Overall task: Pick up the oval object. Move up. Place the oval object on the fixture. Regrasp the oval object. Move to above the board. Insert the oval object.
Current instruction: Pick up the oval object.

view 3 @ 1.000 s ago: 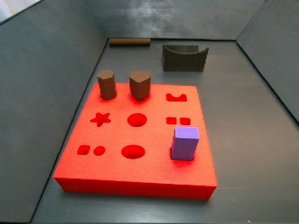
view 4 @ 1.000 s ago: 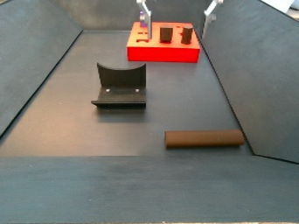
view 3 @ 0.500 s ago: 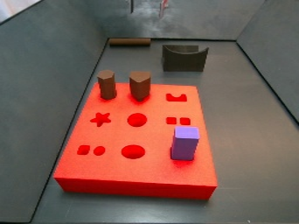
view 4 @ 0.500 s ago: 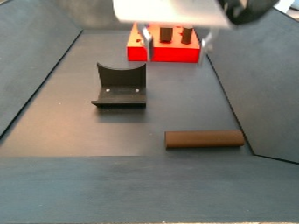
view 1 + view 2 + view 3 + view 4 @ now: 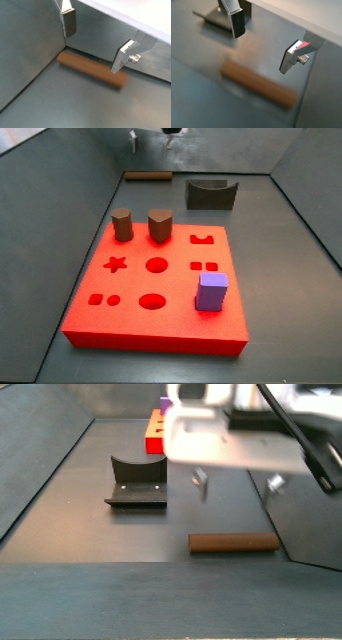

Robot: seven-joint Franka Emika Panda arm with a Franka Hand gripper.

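Brown and slender, the oval object (image 5: 91,70) lies flat on the grey floor against the foot of a wall in a wrist view, under the gap between the jaws. The gripper (image 5: 95,41) hangs above it with its jaws spread wide and nothing between them; one finger (image 5: 69,22) sits just past the peg's end by the corner, the other toward the opposite end, neither touching it.

In a wrist view somewhat blurred by motion, the same peg (image 5: 258,90) lies below the parted jaws of the gripper (image 5: 263,42), and the fixture (image 5: 214,17) shows as a dark shape beyond one finger, apart from the peg.

In a side view the red board (image 5: 160,288) fills the foreground, carrying two short brown pegs (image 5: 122,225) and a purple block (image 5: 211,291). Behind it stands the fixture (image 5: 210,194), and the oval object (image 5: 148,175) lies by the back wall directly below the gripper (image 5: 151,136), whose fingertips only just enter the frame.

In a side view the gripper (image 5: 238,484) and its pale body block most of the board (image 5: 155,436). Its fingers hang apart above the oval object (image 5: 234,543), with the fixture (image 5: 136,482) off to one side of the jaws.
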